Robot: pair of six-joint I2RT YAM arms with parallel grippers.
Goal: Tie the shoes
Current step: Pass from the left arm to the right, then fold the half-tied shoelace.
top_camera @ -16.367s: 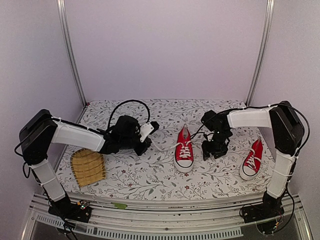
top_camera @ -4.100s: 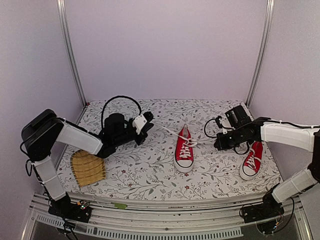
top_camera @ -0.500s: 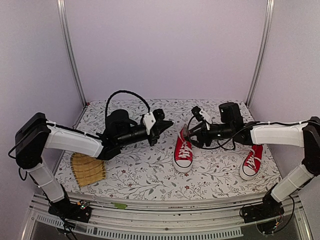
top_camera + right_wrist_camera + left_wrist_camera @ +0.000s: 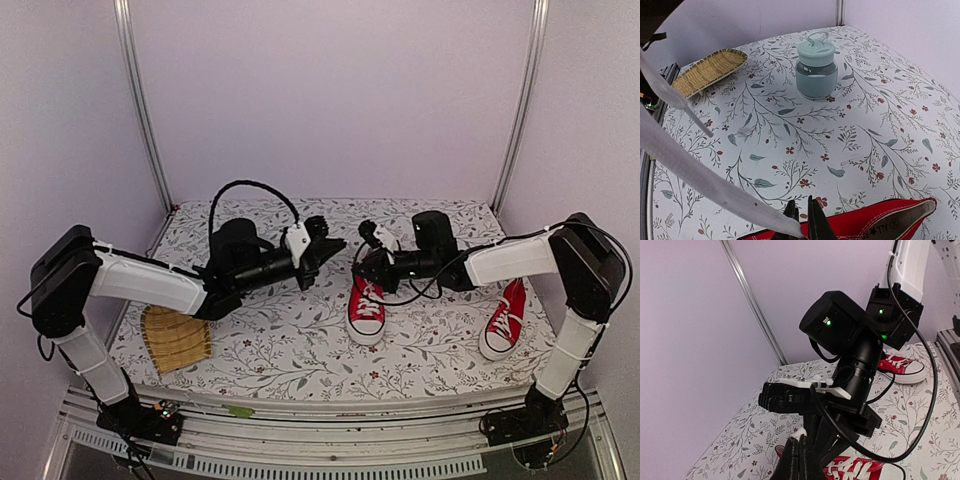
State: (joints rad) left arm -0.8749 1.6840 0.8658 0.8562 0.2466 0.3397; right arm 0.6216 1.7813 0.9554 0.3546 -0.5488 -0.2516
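Across the floral table [image 4: 300,350], found two arms reaching inward toward the middle, left arm [image 4: 150,285] from one side, right arm [image 4: 505,262] from the other. Noted one shoe [image 4: 368,305] at table centre, upright on its sole, toe toward the bases. Noted second shoe [image 4: 503,318] well apart at the right edge, near the right arm's base, with no gripper near it. Recorded woven mat [image 4: 175,335] at the near left and lidded jar [image 4: 815,67] on the cloth apart from the shoes, neither concerned in the work.

Observed right gripper [image 4: 362,263] low over the centre shoe's heel end, fingers [image 4: 790,216] drawn close together, with a white lace [image 4: 695,172] running down to them. Judged them to be pinching that lace, though contact partly cut off at the frame edge. Observed left gripper [image 4: 333,246] just beside, raised off the cloth, fingers [image 4: 790,460] pressed tight together. Saw a white fleck at the tips; could not tell whether lace.

Could make out no finished bow on either shoe. Judged task early: lace of centre shoe drawn out and in hand, knot not yet formed. Left to do: crossing, loops and tightening there, then the whole of the second shoe.
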